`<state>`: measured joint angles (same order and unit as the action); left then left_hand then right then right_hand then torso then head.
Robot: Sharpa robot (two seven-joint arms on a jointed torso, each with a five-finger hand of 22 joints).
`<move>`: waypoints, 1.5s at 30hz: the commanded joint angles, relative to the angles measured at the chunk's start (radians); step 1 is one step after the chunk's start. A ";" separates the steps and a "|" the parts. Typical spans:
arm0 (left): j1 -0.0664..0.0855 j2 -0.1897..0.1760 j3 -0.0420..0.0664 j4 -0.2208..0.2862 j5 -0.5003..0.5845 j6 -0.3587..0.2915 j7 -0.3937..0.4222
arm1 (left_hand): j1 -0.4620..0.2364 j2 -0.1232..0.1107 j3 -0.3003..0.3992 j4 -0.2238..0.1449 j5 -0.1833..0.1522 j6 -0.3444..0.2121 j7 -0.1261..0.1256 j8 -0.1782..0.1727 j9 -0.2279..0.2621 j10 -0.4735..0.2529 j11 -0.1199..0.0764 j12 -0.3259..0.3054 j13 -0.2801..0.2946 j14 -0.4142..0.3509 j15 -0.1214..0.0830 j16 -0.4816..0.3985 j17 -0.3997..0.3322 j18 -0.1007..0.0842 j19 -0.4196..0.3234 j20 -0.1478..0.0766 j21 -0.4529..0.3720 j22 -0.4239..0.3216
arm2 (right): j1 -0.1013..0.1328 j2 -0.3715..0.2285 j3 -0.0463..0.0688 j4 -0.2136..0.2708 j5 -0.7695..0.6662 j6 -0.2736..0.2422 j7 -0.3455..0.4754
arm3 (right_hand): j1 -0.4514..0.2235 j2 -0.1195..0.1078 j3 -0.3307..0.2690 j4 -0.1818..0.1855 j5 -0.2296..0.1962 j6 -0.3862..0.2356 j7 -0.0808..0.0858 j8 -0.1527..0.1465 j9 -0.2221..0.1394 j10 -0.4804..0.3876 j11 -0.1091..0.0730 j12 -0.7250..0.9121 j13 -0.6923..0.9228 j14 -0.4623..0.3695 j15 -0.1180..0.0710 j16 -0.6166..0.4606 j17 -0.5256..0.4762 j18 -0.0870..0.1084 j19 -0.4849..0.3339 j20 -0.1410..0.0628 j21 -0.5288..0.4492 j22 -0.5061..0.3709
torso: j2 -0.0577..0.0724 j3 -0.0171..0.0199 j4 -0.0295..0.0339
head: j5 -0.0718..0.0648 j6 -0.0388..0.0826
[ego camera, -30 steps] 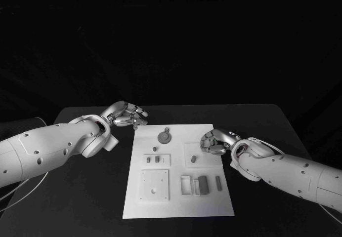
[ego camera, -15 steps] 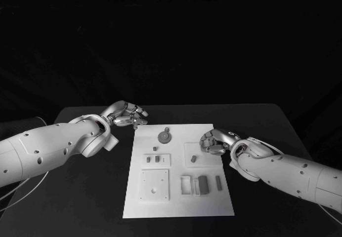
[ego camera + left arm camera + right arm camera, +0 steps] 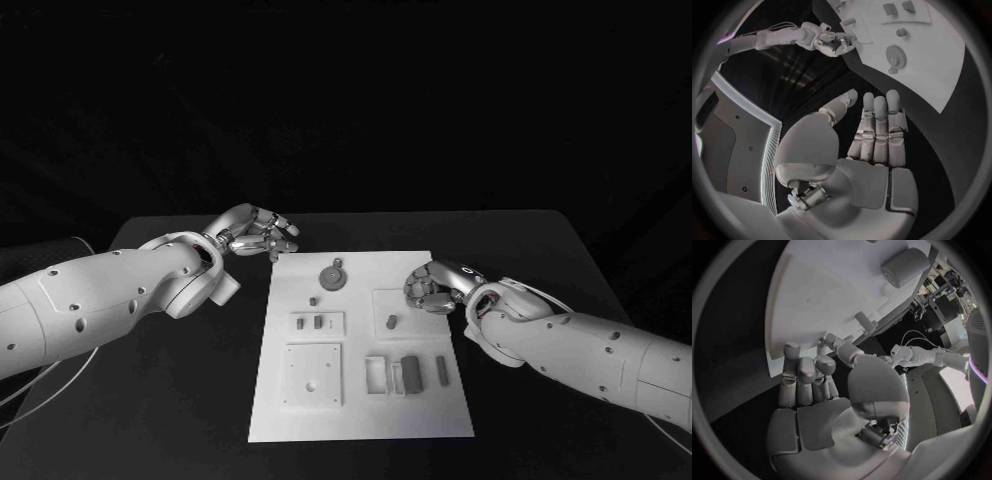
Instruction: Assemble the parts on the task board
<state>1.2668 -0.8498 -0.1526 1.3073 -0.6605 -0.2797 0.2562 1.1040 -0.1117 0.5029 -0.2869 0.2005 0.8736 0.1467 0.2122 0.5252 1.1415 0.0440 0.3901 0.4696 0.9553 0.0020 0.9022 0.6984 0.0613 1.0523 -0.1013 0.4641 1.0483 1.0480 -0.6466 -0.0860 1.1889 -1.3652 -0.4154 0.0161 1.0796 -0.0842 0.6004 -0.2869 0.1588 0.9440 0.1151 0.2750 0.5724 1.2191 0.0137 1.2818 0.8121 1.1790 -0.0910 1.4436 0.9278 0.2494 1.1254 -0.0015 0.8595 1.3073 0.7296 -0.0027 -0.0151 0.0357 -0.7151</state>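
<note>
my left hand [image 3: 257, 234] hovers empty, fingers straight, beside the board's [image 3: 364, 415] far corner. my right hand [image 3: 437, 285] curls over its right edge; whether it grips anything, i cannot tell. parts [image 3: 411, 372] lie loose, so assembly looks barely begun.

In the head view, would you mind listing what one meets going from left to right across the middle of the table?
Left hand → round part on the task board → right hand.
</note>
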 commanded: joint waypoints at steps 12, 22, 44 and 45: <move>0.001 0.001 0.001 0.000 0.009 -0.002 0.006 | 0.012 -0.001 -0.005 0.000 -0.006 0.027 0.026 0.003 -0.002 -0.040 0.032 -0.009 -0.002 -0.001 0.003 -0.006 0.002 0.011 -0.003 0.007 -0.008 -0.002 | -0.006 0.001 -0.004 -0.013 -0.034 0.019 -0.014 | 0.013 -0.001 0.002 -0.006 0.002 0.009 0.000 0.002 0.000 0.001 -0.011 -0.003 -0.001 0.000 -0.007 -0.002 0.002 0.012 -0.003 -0.006 0.001 0.020 | 0.000 0.0000 -0.0003 | 0.001 -0.001; 0.001 0.001 0.001 0.000 0.009 -0.003 0.006 | 0.014 0.000 -0.005 0.000 -0.006 0.026 0.026 0.003 -0.002 -0.040 0.032 -0.010 -0.002 -0.001 0.003 -0.006 0.002 0.011 -0.003 0.007 -0.009 -0.002 | -0.006 0.001 -0.004 -0.012 -0.036 0.019 -0.013 | 0.016 -0.001 0.003 -0.006 0.003 0.009 0.000 0.001 0.000 0.001 -0.011 -0.003 -0.002 0.000 -0.007 -0.002 0.002 0.012 -0.004 -0.006 0.001 0.020 | 0.000 -0.0002 -0.0002 | 0.000 -0.002; 0.001 0.000 0.001 -0.003 0.009 -0.013 0.005 | 0.017 0.005 -0.005 0.002 -0.007 0.025 0.026 0.004 -0.002 -0.038 0.032 -0.011 -0.003 0.001 0.004 -0.007 0.004 0.012 0.000 0.008 -0.010 -0.001 | -0.006 0.005 -0.004 -0.014 -0.063 0.007 -0.002 | 0.014 0.033 0.004 -0.004 -0.019 0.092 -0.027 0.037 0.021 0.002 -0.037 -0.009 0.000 -0.003 -0.024 0.000 0.003 0.012 -0.008 -0.005 0.006 0.019 | 0.000 -0.0002 -0.0003 | -0.003 -0.004; 0.001 0.000 0.001 -0.003 0.009 -0.013 0.005 | 0.017 0.005 -0.005 0.002 -0.007 0.025 0.026 0.004 -0.002 -0.038 0.032 -0.011 -0.003 0.001 0.004 -0.007 0.004 0.012 0.000 0.008 -0.010 -0.001 | -0.006 0.005 -0.004 -0.014 -0.063 0.007 -0.001 | 0.013 0.033 0.003 -0.003 -0.020 0.093 -0.027 0.038 0.021 0.001 -0.037 -0.009 0.000 -0.003 -0.025 0.000 0.003 0.012 -0.008 -0.005 0.006 0.019 | 0.000 -0.0003 -0.0005 | -0.003 -0.004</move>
<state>1.2668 -0.8510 -0.1526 1.3034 -0.6585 -0.2837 0.2544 1.1158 -0.1077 0.5029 -0.2869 0.2005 0.8701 0.1503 0.2121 0.5244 1.1344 0.0501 0.3830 0.4680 0.9554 0.0019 0.9022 0.7009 0.0620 1.0507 -0.0995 0.4604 1.0484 1.0477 -0.6420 -0.0859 1.1760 -1.4078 -0.4294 0.0188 1.0945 -0.0571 0.6046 -0.2940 0.1431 1.0124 0.0681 0.3093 0.5888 1.2171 -0.0164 1.2778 0.8112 1.1738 -0.1078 1.4436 0.9298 0.2522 1.1197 -0.0034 0.8595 1.3073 0.7295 -0.0026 -0.0154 0.0330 -0.7187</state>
